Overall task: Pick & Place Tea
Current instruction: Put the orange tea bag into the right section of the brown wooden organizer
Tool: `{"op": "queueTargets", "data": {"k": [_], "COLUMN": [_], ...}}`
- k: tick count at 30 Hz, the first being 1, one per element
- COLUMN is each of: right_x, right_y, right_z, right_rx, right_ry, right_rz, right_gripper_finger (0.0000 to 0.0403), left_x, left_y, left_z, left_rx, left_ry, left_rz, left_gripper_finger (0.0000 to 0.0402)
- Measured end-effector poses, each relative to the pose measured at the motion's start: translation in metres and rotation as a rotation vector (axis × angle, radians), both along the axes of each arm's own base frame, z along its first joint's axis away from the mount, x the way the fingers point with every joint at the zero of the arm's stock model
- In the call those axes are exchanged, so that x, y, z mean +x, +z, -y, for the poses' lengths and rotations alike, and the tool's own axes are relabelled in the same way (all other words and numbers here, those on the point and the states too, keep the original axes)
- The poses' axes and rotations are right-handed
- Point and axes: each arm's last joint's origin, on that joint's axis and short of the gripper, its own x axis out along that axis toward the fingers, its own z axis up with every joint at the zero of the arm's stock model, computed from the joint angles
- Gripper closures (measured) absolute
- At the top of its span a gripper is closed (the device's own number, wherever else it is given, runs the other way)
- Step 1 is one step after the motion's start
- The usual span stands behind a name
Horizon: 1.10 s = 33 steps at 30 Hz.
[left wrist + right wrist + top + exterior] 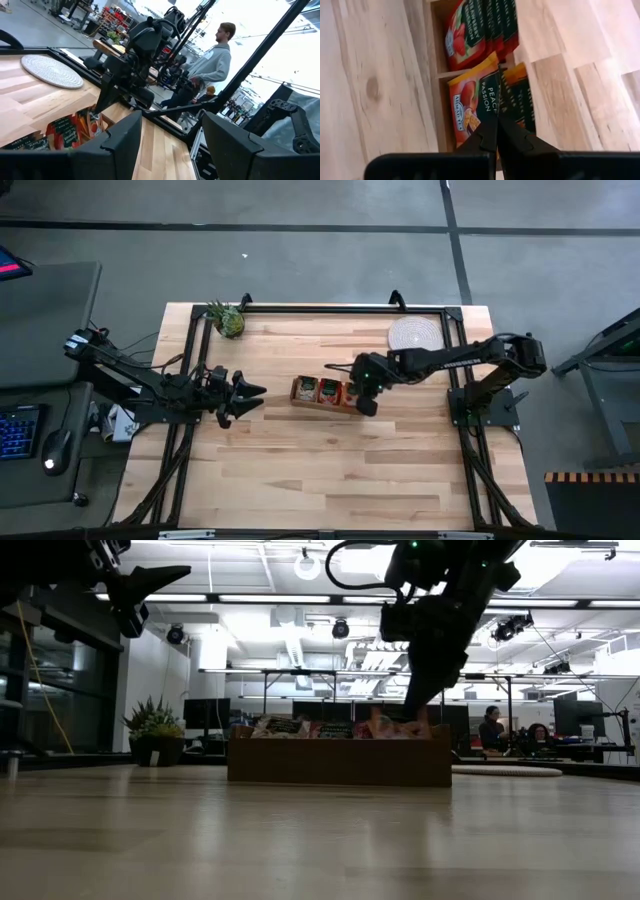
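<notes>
Reaching down from the right, the right gripper (497, 120) is pinched shut on an upright flat tea sachet (470, 102) (glossy, orange and green) in the wooden box (322, 393), whose compartments are packed with sachets. The left gripper (252, 392) is held open above the pale wooden surface (330, 470).

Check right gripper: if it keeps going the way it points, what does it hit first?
Probably the orange tea sachets in the wooden box. The right gripper, fingers together, points down into that compartment, its tips already at a sachet's top edge; actual contact is unclear.
</notes>
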Motion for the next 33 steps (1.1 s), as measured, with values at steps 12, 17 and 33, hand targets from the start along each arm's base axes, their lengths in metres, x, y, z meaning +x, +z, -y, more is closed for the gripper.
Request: {"op": "queueTargets", "data": {"k": [12,17,33], "right_x": [-0.001,0.003,0.007], "right_y": [-0.011,-0.011,-0.009], "right_z": [0.007,0.007,0.004], "right_rx": [0.045,0.048,0.129], "right_ry": [0.031,0.037,0.134], "right_rz": [-0.066,-0.035,0.021], "right_gripper_finger": [0.0403,0.0403,0.0400], "left_x": [0.000,0.000,0.000], "left_y": [0.000,0.000,0.000], "left_z": [0.000,0.000,0.000], "left_rx": [-0.004,-0.005,-0.005], "left_ry": [0.008,0.009,0.011], "left_rz": [0.001,0.003,0.002], "left_gripper_finger": [0.0193,0.0193,0.0193]}}
